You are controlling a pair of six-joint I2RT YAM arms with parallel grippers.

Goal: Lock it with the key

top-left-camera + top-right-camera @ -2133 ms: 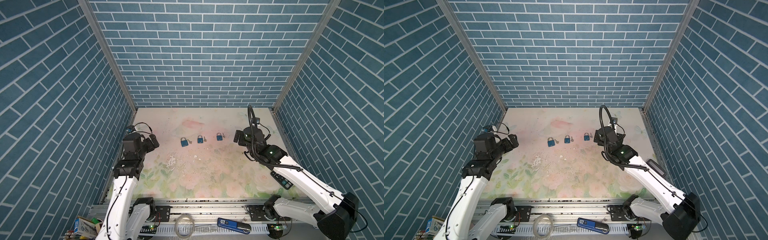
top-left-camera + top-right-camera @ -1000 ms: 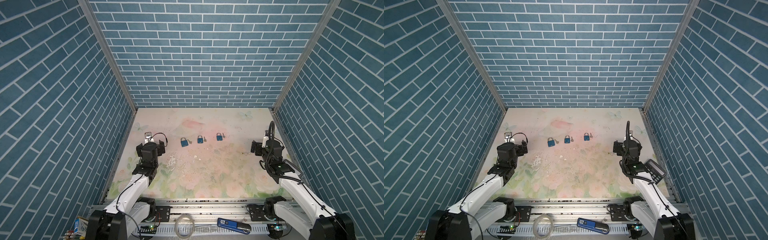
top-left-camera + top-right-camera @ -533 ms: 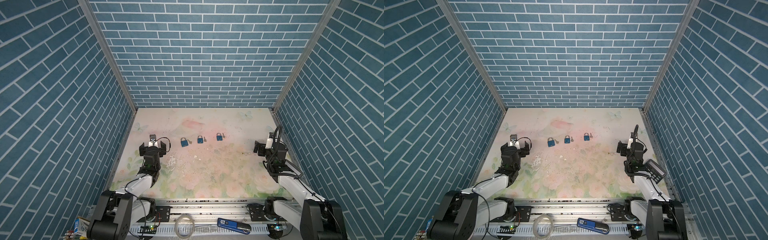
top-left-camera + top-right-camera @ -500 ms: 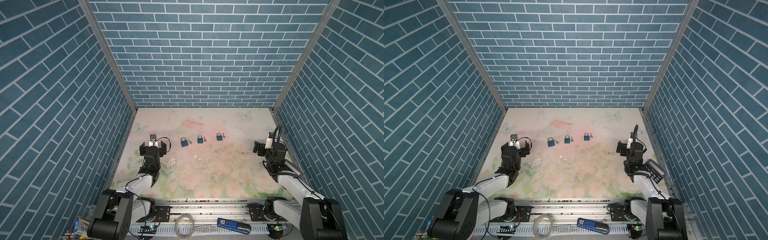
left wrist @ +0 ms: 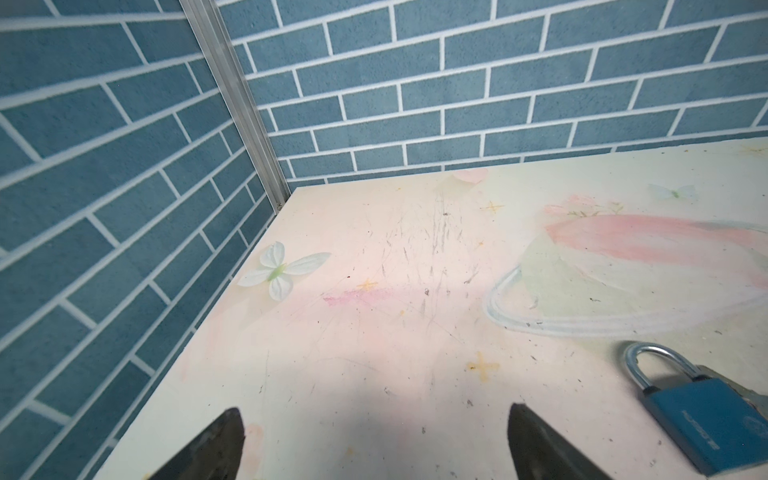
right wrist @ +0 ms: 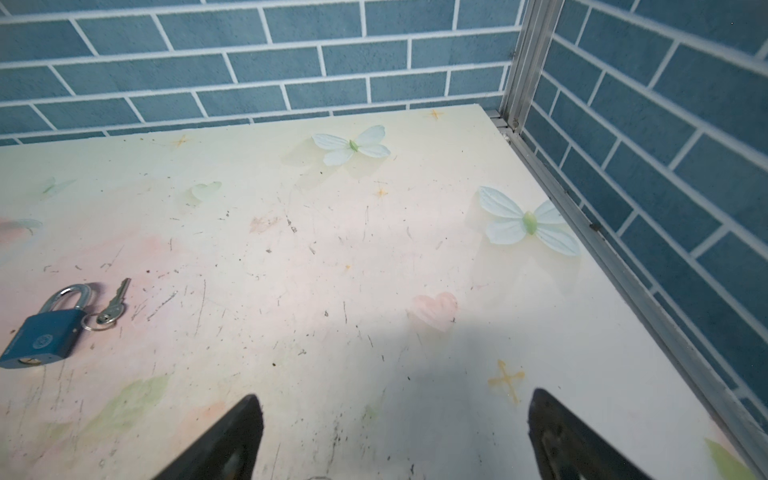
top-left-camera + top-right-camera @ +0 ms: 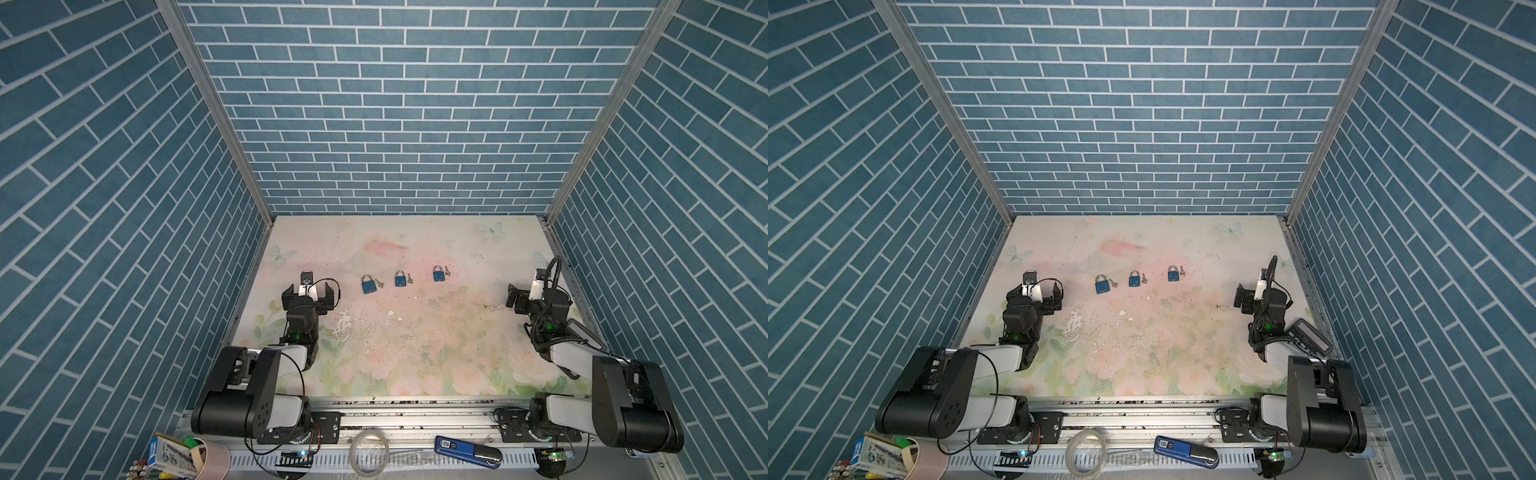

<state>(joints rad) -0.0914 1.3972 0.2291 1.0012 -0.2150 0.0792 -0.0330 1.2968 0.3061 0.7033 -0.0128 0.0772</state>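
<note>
Left claw (image 7: 308,291) is released, jaws spread wide with nothing between them. I read the right claw (image 7: 527,297) the same way: wide and empty, with only bare worktop (image 7: 415,353) showing between its fingertips (image 6: 245,419) in the right wrist view.

Two seconds back both arms stood tall and reached in toward the row of locks. Since then they have folded down and drawn back, so each claw now sits low by its own side of the worktop. Over the last half second I see almost no further shift. The locks and keys lie where they lay before.

Three blue padlocks lie flat in a row toward the back, shackles pointing at the rear wall: left padlock (image 7: 367,286), middle padlock (image 7: 400,279) and right padlock (image 7: 437,274). Each has a small key just beside its right side: left key (image 7: 378,284), middle key (image 7: 409,277) and right key (image 7: 447,272). In the right wrist view the right key hangs on a ring that touches the right padlock's body, and it is not in the keyhole.

The left padlock is near the left claw, off to its right. The right padlock is well apart from the right claw. The left claw is close to the left brick wall (image 7: 124,249), and the right claw is close to the metal rail (image 6: 623,266) along the worktop's right edge. Between the two claws the middle and front of the worktop lie open.
</note>
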